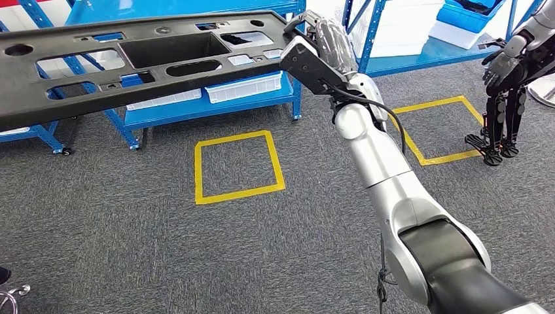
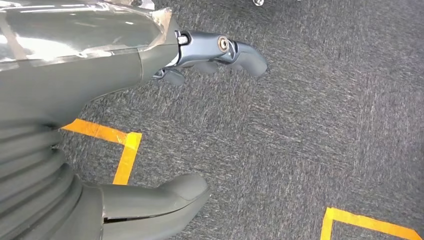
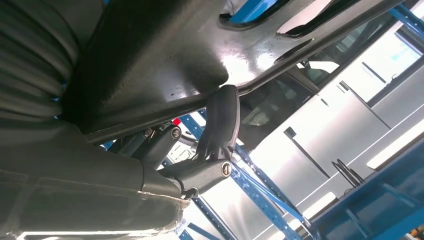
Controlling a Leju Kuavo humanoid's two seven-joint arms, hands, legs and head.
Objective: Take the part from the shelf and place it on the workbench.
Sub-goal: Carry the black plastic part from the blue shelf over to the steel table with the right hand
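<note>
**Panel held level above the carpet**

Above the grey carpet (image 1: 131,229), the part (image 1: 131,62) is a long, flat black plastic panel pierced with rectangular and oval cut-outs. Its long axis runs across the head view, nearly level, dipping slightly toward the left, where the picture's edge cuts it off. The right hand (image 1: 324,49) grips the panel's right end; in the right wrist view a dark finger (image 3: 222,120) hooks up against a rib on the glossy underside, with the thumb side hidden by the panel. The panel sits in front of the blue shelf (image 1: 216,104), which carries white bins (image 1: 245,87).

The left hand (image 2: 150,135) hangs over the carpet with fingers spread and nothing between them; the thick grey thumb (image 2: 160,200) is well apart from the darker fingers (image 2: 225,50).

Yellow tape (image 1: 239,167) marks squares on the coarse carpet. At far right stands what looks like another robot (image 1: 507,85), partly cut off, its dark hand hanging.
</note>
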